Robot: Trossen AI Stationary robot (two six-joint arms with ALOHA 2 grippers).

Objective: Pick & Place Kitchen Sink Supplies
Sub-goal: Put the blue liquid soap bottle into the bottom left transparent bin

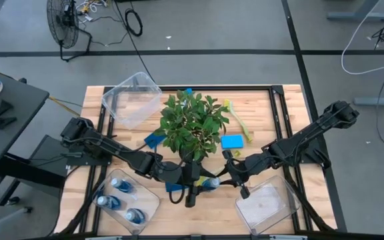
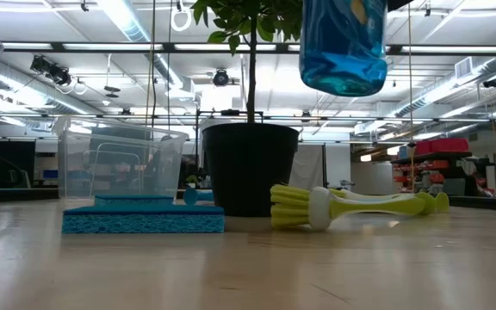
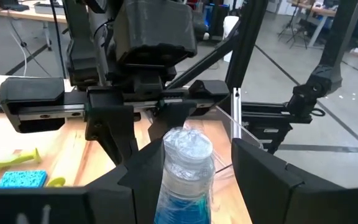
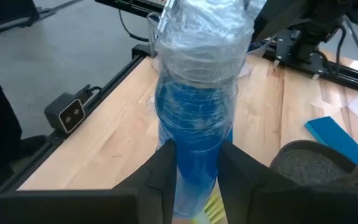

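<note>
A small blue bottle with a pale, plastic-wrapped cap is hanging in the air above the near middle of the worktop, at about 6 o'clock from the potted plant. The right gripper is grasping it, its two dark fingers pressing against the blue body from either side. In the low view the bottle's blue base is showing well above the wood, clear of the things below it.

The left gripper is sitting at the same bottle from the other side; its fingers are standing spread on either side of the capped end, with gaps showing between them and the bottle, so they are released.

On the worktop, a blue sponge is lying just at 3 o'clock of the plant and another at 9 o'clock of it. A yellow-green brush is lying at about 2 o'clock of the plant. In the low view a sponge and a brush are lying flat beside the black pot.

Three more blue bottles are lying in a clear bin at the 7 o'clock corner. Another clear bin is sitting at 5 o'clock, and a third at 11 o'clock.
</note>
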